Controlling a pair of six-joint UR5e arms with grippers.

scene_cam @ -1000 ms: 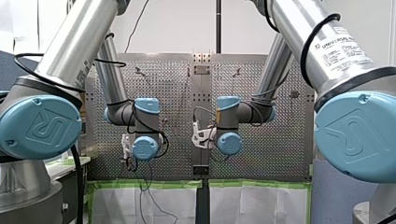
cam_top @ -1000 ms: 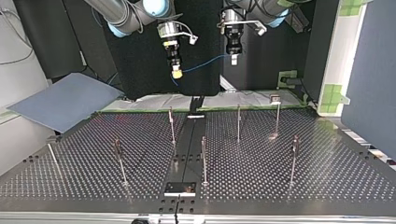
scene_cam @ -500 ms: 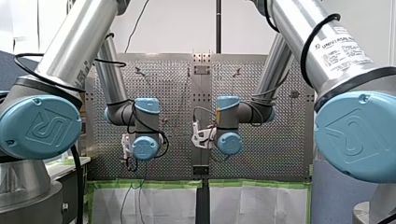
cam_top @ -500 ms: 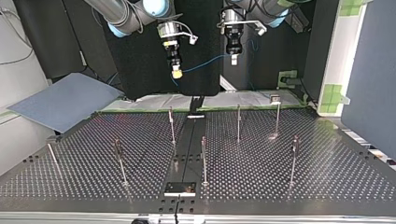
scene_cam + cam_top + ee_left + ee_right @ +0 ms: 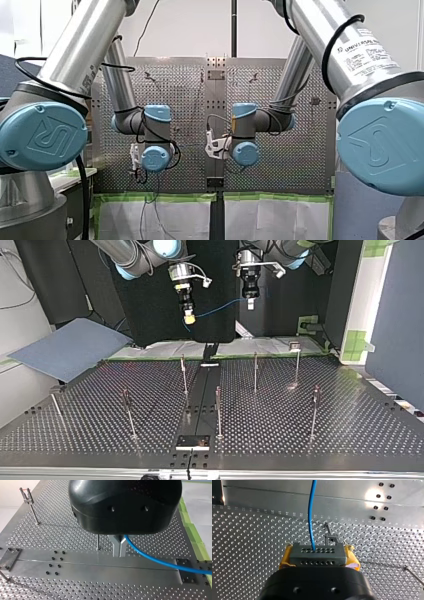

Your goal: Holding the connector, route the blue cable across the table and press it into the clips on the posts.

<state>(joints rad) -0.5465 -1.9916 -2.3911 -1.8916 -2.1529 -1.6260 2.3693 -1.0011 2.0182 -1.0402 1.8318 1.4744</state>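
In the top view my right gripper [image 5: 189,318], with yellow pads, hangs above the table's far edge. My left gripper [image 5: 250,303] hangs beside it at the same height. The blue cable [image 5: 220,307] spans the gap between them. In the right wrist view my right gripper [image 5: 318,552] is shut on the grey connector [image 5: 322,560], a block with rows of holes. The blue cable [image 5: 312,510] leaves the connector's front. In the left wrist view my left gripper [image 5: 119,553] has its metal fingers shut on the blue cable [image 5: 155,559], which trails off sideways.
Several thin posts with clips stand on the perforated table, among them one [image 5: 183,374] near the centre rail [image 5: 200,405], another [image 5: 255,371] and a third [image 5: 315,410]. A grey-blue sheet [image 5: 70,347] lies off the table at the top view's left.
Both arms hold their place. In the front view, only the slack dark cable hanging below my left wrist sways a little.
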